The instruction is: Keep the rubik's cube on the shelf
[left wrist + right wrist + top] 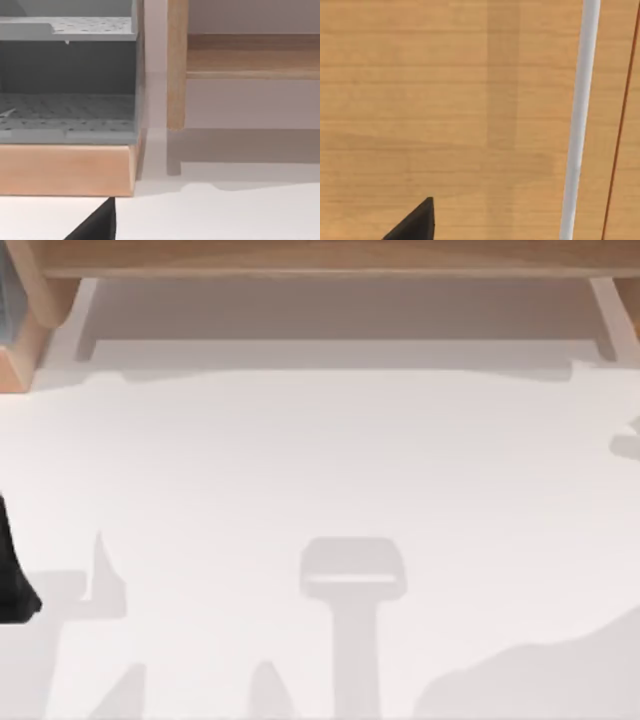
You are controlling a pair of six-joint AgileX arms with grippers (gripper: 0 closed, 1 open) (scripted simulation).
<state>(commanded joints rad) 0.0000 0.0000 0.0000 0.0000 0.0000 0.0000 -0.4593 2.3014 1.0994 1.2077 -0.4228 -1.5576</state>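
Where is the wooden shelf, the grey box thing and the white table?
shelf (320, 258): top view, front edge of the long board.
grey rack (67, 65): left wrist view, its dark back wall.
table (320, 460): top view, bare white surface.

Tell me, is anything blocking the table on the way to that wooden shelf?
Nothing visible does: only shadows lie on the white table before the shelf. The left arm is at the table's left edge.
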